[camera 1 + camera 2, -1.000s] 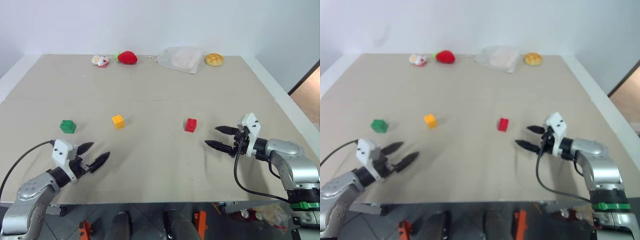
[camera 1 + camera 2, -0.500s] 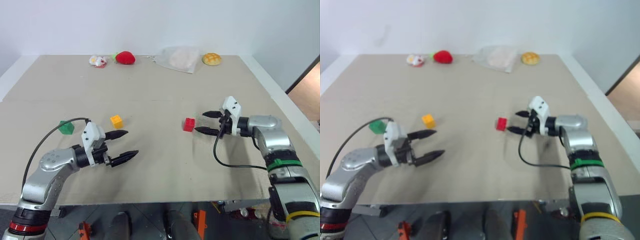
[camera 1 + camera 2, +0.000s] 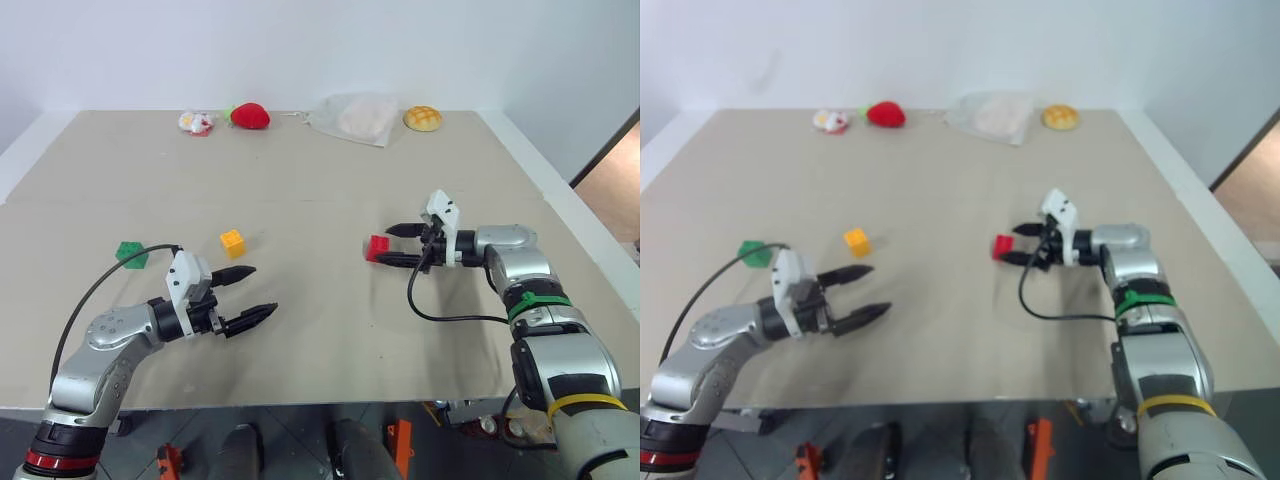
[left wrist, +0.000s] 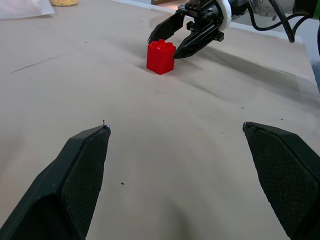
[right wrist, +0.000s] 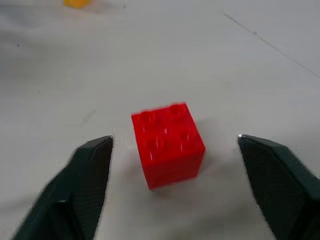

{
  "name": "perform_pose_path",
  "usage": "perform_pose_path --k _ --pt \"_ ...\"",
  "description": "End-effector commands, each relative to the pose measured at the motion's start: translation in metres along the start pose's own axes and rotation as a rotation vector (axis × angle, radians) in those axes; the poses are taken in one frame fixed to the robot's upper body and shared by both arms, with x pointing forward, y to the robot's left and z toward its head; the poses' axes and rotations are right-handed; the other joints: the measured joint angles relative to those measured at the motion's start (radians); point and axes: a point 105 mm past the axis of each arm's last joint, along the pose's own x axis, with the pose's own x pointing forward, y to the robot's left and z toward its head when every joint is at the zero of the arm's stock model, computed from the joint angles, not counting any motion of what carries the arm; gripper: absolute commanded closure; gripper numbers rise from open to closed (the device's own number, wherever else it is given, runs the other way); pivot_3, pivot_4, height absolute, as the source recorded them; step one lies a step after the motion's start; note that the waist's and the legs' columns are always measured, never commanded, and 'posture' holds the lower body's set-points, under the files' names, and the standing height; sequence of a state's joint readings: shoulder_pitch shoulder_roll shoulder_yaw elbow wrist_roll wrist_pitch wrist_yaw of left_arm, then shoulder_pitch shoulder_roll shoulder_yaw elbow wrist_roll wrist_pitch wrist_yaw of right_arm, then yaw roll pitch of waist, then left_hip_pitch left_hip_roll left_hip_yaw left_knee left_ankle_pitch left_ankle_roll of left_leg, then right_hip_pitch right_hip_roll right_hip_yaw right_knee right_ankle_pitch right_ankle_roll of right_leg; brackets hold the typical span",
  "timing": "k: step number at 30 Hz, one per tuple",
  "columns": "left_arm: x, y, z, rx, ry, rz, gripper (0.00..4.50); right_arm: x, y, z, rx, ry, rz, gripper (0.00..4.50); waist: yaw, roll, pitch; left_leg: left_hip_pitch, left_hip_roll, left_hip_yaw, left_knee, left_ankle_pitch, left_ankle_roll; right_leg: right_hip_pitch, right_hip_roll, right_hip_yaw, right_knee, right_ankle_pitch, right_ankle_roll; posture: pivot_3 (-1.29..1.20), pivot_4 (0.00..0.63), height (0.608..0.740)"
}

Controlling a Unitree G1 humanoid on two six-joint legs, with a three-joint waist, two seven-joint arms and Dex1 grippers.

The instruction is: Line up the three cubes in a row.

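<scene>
Right now the right gripper (image 3: pixel 394 246) sits at the red cube (image 3: pixel 378 248), just right of centre in the head view, its two fingers spread with the tips on either side of the cube's near edge but nothing pinched yet. So the step in hand looks like the grasp on that cube. Next, I'd say, the fingers need to slide a little further around it and close squarely on its sides before it is carried toward the others.

Over at the lower left, the left gripper (image 3: pixel 251 292) hangs above the table (image 3: pixel 320 190) with its fingers wide apart and empty.

Counting: three cubes, one red, one yellow cube (image 3: pixel 232 242) left of centre, one green cube (image 3: pixel 131 254) at the far left. All three are well apart, so no row yet.
</scene>
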State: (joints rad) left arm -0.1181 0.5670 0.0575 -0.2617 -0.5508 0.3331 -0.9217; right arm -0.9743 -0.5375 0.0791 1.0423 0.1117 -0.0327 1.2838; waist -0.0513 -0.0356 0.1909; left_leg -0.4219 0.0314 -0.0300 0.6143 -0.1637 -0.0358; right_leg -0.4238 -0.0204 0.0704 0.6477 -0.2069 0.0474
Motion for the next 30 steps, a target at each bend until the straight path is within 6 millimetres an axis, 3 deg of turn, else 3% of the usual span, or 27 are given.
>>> perform_pose_path --k 1,5,12,15,19,30 --pt "-0.004 0.0 0.013 0.045 -0.038 0.013 0.08 -0.001 -0.003 0.016 -0.032 -0.037 0.009 2.09 0.0 0.0 0.0 0.0 0.0 0.0 0.0 0.0 0.0 0.0 0.0 0.0 0.0 0.0 0.0 0.0 0.15 0.739" --pt "-0.006 0.003 0.013 0.049 -0.037 0.029 0.08 -0.001 0.001 0.014 -0.025 -0.034 0.05 3.25 0.001 0.0 0.0 -0.001 0.0 0.0 0.002 0.0 0.0 0.0 0.0 0.0 0.0 0.0 0.001 0.0 0.15 0.739" --pt "-0.009 0.01 0.014 0.041 -0.04 0.044 0.08 -0.007 0.0 0.032 -0.02 -0.075 0.078 3.24 0.001 0.0 0.0 -0.001 0.0 0.0 0.002 0.0 0.0 0.0 0.0 0.0 0.0 0.001 0.001 0.0 0.15 0.739" --pt "-0.01 0.012 0.013 0.032 -0.037 0.043 0.08 -0.007 0.02 0.043 -0.025 -0.122 0.222 3.24 0.0 0.001 0.0 -0.001 0.0 0.0 0.002 0.0 0.0 0.0 0.0 0.001 0.0 0.001 0.001 0.0 0.15 0.739" --pt "-0.012 0.013 0.01 0.012 -0.04 0.03 0.08 -0.002 0.052 0.03 -0.112 -0.054 0.348 3.24 0.002 0.001 0.0 -0.001 0.001 -0.001 0.002 0.0 0.0 0.0 0.001 0.0 0.001 0.0 0.001 0.0 0.15 0.739" --pt "-0.018 0.018 0.007 -0.005 -0.018 -0.051 0.08 0.001 0.088 0.033 -0.198 -0.079 0.439 3.24 0.002 0.001 0.0 -0.001 0.001 0.0 0.004 0.0 0.0 0.0 0.001 0.0 0.001 0.002 0.001 0.0 0.15 0.739"
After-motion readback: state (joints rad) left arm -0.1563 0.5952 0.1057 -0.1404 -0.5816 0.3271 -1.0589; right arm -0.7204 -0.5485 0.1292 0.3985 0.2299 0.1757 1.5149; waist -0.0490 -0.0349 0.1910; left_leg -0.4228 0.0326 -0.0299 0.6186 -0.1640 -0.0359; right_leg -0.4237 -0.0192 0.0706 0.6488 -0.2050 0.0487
